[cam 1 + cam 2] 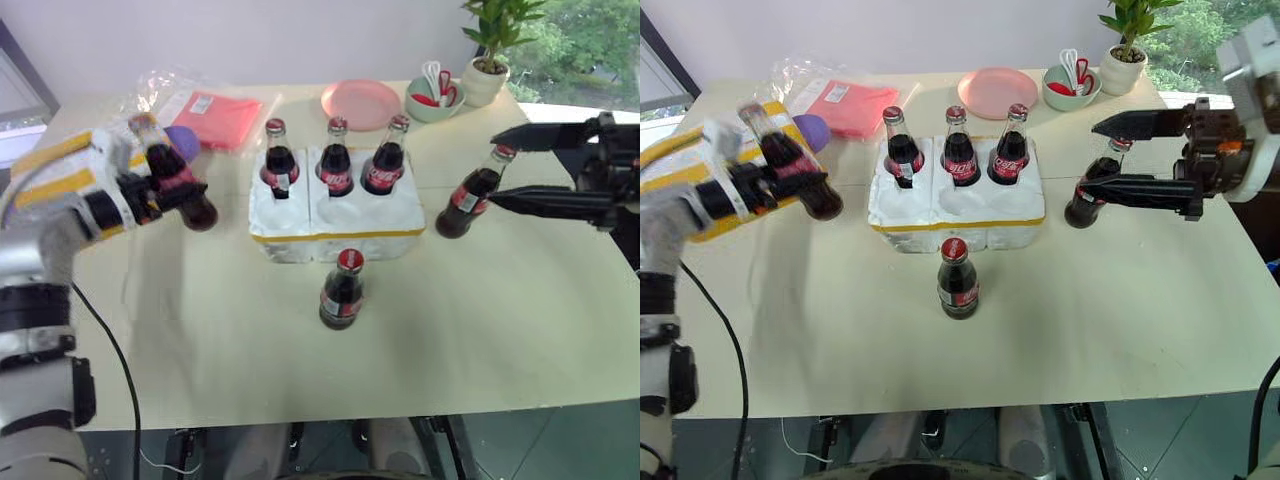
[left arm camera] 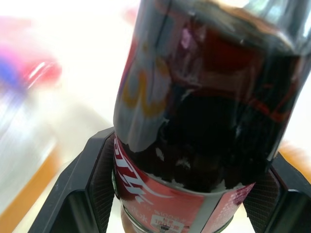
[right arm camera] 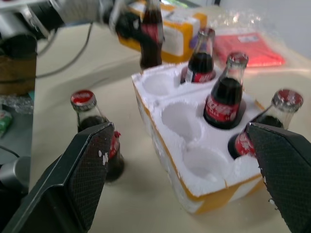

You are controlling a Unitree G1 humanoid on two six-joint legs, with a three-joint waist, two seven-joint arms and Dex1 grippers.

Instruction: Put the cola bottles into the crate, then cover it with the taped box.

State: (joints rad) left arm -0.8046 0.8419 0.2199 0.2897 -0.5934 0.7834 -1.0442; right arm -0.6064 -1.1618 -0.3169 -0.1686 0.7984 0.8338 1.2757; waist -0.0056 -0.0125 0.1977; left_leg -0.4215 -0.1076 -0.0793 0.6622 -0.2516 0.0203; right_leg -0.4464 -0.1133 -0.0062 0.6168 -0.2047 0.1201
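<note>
White foam, the crate (image 1: 335, 215) sits between the two grippers, with three cola bottles (image 1: 337, 160) upright in its far holes and the near holes empty. Behind the left gripper (image 1: 165, 195) lies the taped box (image 1: 60, 170). This gripper is clamped on a tilted bottle (image 1: 175, 175) above the table (image 1: 200, 340). Fingers of the right gripper (image 1: 510, 170) stand wide apart with no bottle between them. One bottle (image 1: 342, 290) stands alone before the crate.

Bright daylight, soft shadows; motion blur w/ overexposed glare behind left-wrist bottle (image 2: 204, 111).
</note>
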